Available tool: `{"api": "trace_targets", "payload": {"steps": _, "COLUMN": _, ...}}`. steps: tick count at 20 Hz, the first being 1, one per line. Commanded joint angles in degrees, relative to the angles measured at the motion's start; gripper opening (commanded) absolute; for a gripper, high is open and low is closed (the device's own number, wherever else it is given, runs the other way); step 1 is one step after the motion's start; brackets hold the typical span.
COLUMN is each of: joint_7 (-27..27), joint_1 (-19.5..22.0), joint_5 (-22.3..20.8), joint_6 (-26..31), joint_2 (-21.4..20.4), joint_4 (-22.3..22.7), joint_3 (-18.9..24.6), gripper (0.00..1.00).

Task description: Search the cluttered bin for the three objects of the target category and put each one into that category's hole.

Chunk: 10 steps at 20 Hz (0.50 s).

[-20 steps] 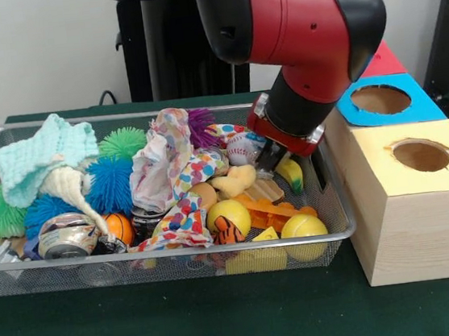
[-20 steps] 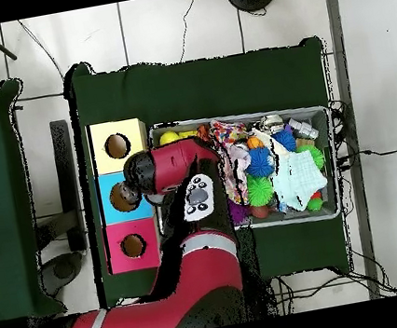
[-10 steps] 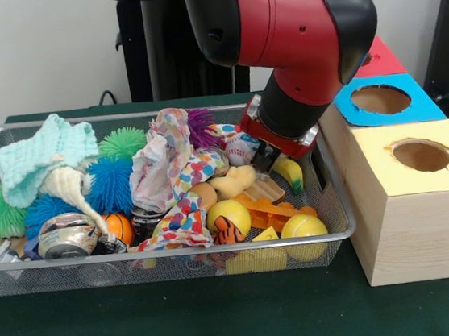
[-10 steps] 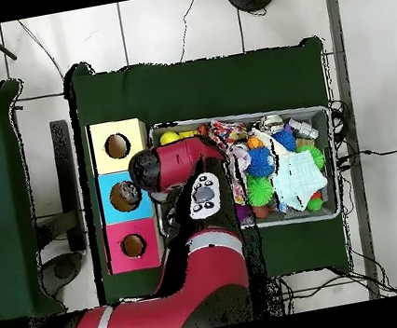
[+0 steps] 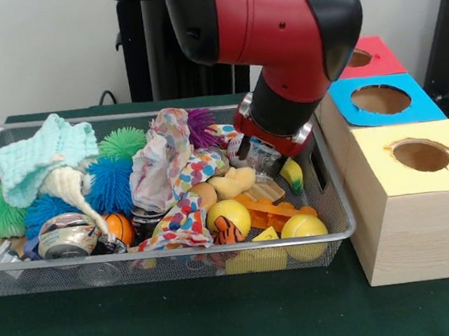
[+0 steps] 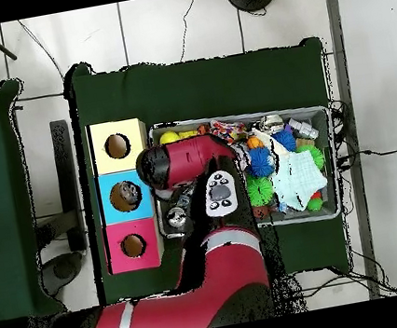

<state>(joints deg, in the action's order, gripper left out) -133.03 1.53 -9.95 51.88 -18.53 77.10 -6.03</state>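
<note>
The wire bin (image 5: 329, 233) holds mixed toys. Among them are two yellow balls (image 5: 226, 214) (image 5: 303, 227), an orange ball (image 5: 119, 226), blue (image 5: 111, 183), green (image 5: 122, 141) and purple (image 5: 201, 123) spiky balls, patterned cloths (image 5: 178, 169) and a crushed can (image 5: 66, 235). My gripper (image 5: 254, 153) hangs low over the bin's part near the boxes, just above a pale round thing that it partly hides. A yellow-green toy (image 5: 292, 175) lies beside it, toward the boxes. In the overhead view the arm (image 6: 188, 164) covers the gripper.
Three boxes with round holes stand beside the bin: yellow (image 5: 422, 155), blue (image 5: 381, 100) and red (image 5: 360, 57). From above they appear as yellow (image 6: 117, 146), blue (image 6: 125, 196) and red (image 6: 133, 246). A mint knitted cloth (image 5: 41, 156) lies at the bin's end away from the boxes.
In the front view the arm has swung leftward over the bin. The gripper has hardly moved, still near the yellow-green toy and the pale round thing near the cloths.
</note>
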Motion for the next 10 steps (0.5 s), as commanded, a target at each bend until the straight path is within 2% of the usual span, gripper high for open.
{"api": "trace_targets", "payload": {"steps": 1, "joint_7": 9.84, "joint_1": 2.75, "joint_5": -0.48, "joint_6": 2.10, "joint_2": -9.21, "joint_4": 9.20, "joint_3": 7.49, "gripper": 1.00}}
{"api": "trace_targets", "payload": {"steps": 7, "joint_7": 12.91, "joint_1": 5.97, "joint_5": 0.88, "joint_6": 6.42, "joint_2": -18.02, "joint_4": 13.62, "joint_3": 10.35, "gripper": 1.00}}
{"api": "trace_targets", "payload": {"steps": 10, "joint_7": 13.52, "joint_1": 7.66, "joint_5": 0.63, "joint_6": 5.29, "joint_2": -19.38, "joint_4": 15.21, "joint_3": 12.21, "gripper": 1.00}}
